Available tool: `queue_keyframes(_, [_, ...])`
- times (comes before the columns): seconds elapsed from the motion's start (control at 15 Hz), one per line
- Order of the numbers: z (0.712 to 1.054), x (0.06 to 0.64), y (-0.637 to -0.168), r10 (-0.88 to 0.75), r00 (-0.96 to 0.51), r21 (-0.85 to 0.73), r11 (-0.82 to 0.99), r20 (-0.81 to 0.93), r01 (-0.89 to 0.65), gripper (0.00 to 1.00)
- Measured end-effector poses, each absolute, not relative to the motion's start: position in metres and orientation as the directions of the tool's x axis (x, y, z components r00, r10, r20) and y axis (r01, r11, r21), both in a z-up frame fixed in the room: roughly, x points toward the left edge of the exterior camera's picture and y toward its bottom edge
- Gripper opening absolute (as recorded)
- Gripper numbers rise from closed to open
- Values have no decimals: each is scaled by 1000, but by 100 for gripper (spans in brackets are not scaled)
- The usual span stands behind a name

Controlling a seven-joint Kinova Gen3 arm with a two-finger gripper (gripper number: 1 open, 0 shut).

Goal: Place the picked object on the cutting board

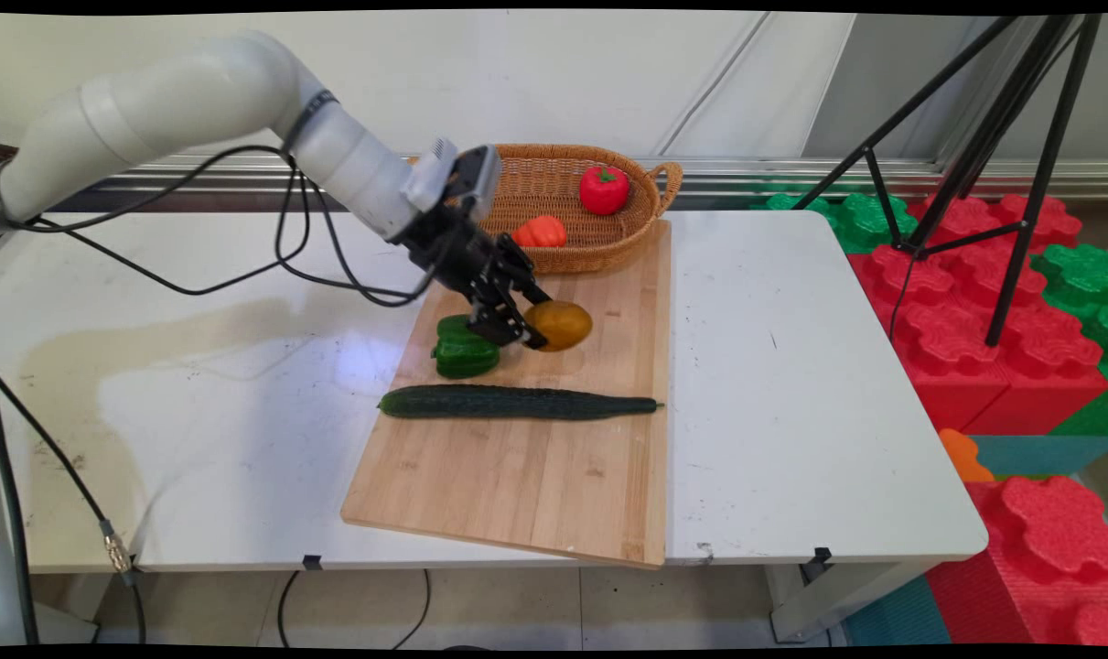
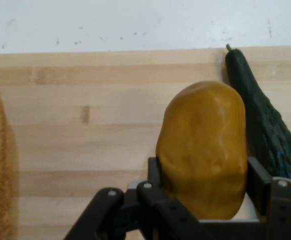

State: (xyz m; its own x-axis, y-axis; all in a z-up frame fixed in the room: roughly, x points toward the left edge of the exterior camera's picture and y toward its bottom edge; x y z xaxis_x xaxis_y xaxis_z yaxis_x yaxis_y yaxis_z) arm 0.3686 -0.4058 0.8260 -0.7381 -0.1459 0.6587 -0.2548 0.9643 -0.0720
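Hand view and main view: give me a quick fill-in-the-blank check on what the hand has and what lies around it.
1. The hand is shut on the ____.
2. The cucumber lies on the ____, nearer the camera than the green pepper.
3. The basket holds a red pepper and an ____ one.
4. The basket stands on the board's ____ end.

Missing words: potato; board; orange; far
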Motion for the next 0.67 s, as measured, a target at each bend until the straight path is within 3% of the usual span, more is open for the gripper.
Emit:
queue_keyframes(0.53, [788,339,-413,-170,-771,-67,962,613,-265,0])
queue_keyframes(0.6, [786,336,-414,-172,-771,-68,961,613,-269,100])
queue_keyframes(0.67, [784,334,-416,-174,-770,-69,960,614,-272,100])
